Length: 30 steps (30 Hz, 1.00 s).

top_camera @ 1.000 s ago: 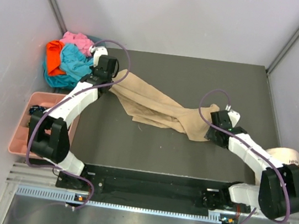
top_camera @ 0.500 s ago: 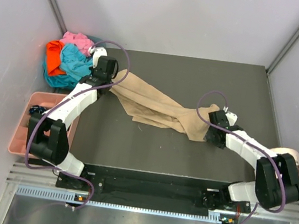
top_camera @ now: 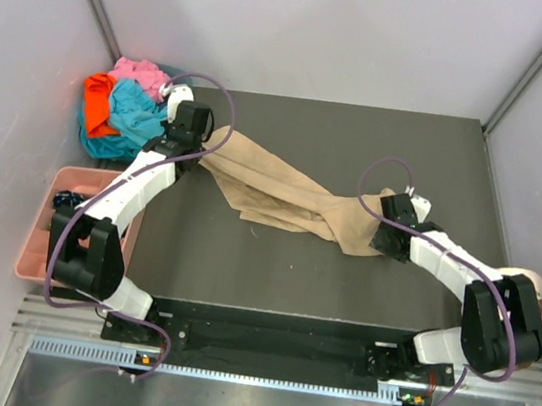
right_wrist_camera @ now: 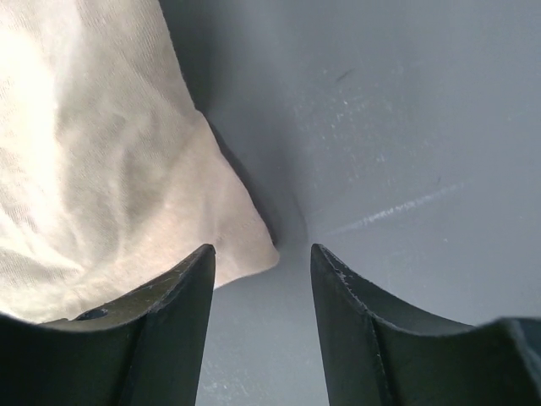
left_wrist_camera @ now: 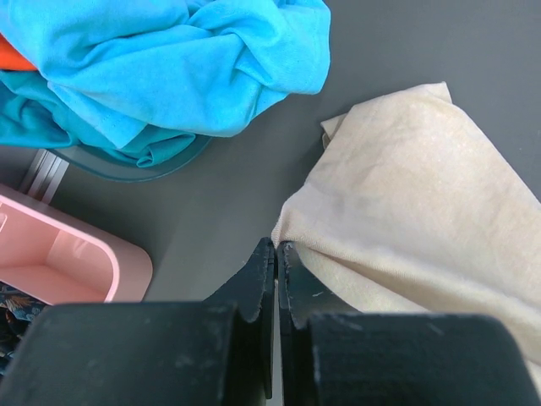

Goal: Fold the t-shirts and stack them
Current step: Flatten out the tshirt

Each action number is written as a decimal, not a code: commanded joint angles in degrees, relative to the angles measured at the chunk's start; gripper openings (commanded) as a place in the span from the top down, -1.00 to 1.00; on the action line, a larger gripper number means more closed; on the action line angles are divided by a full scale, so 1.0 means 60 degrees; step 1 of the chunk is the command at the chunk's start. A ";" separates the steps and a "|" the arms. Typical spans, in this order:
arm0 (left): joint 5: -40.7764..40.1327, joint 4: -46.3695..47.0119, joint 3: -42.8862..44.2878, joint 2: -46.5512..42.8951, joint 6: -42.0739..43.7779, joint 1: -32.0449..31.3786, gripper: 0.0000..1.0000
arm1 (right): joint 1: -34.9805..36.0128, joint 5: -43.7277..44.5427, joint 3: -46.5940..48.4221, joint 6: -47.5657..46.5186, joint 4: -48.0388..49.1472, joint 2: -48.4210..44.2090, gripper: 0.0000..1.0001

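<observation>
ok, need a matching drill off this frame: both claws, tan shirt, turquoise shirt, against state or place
Things:
1. left claw
2. right claw
3. tan t-shirt
4. turquoise t-shirt

State or place:
A. bunched up at far left
B. jaws apart
C. strung out across the middle of the table
D. jaws shut

Pairs: 1-D, 2-B, 3-C, 4-A
</observation>
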 commanded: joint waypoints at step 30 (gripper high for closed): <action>0.0053 0.0084 -0.0110 -0.0986 -0.0112 0.0052 1.00 | -0.0403 -0.0856 0.1485 -0.1515 0.0518 -0.1505 1.00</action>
